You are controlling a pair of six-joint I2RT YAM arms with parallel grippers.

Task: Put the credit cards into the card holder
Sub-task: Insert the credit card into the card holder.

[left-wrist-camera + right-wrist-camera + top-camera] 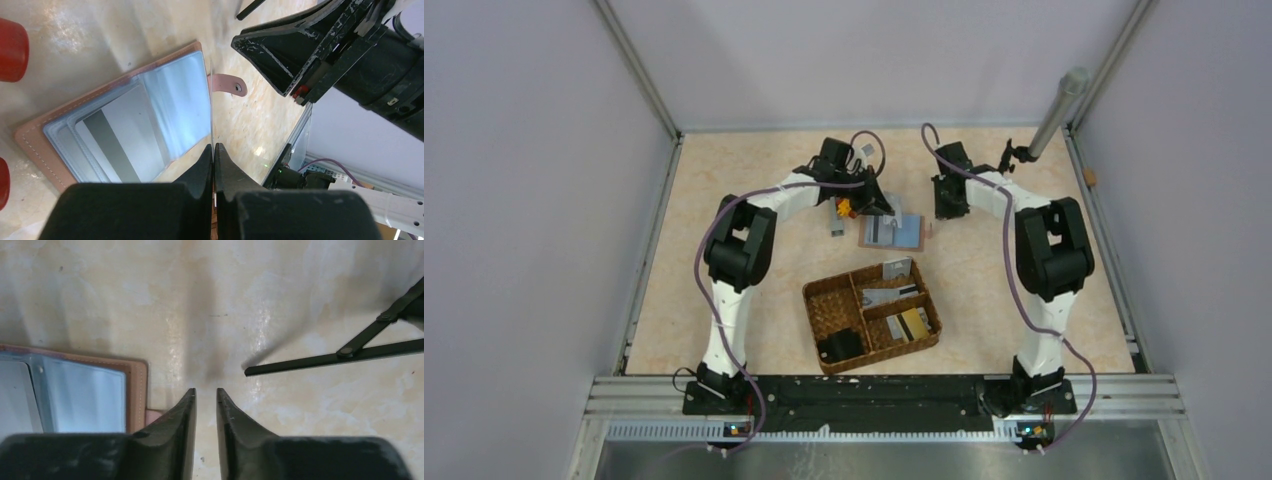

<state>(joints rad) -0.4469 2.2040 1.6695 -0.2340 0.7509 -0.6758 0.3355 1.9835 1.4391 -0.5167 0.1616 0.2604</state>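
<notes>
The card holder lies open on the table, brown leather rim with clear light-blue sleeves. One grey credit card with a dark stripe sits inside a sleeve. My left gripper is shut on the thin edge of a credit card, which stands up edge-on. It hovers over the holder. My right gripper is just right of the holder's edge, jaws a narrow gap apart with nothing between them. More credit cards lie in the woven basket.
The brown woven basket stands near the table's middle and holds a black block. A red-orange object lies left of the holder. The holder's snap strap points right. A thin black rod and a grey pole are at the right.
</notes>
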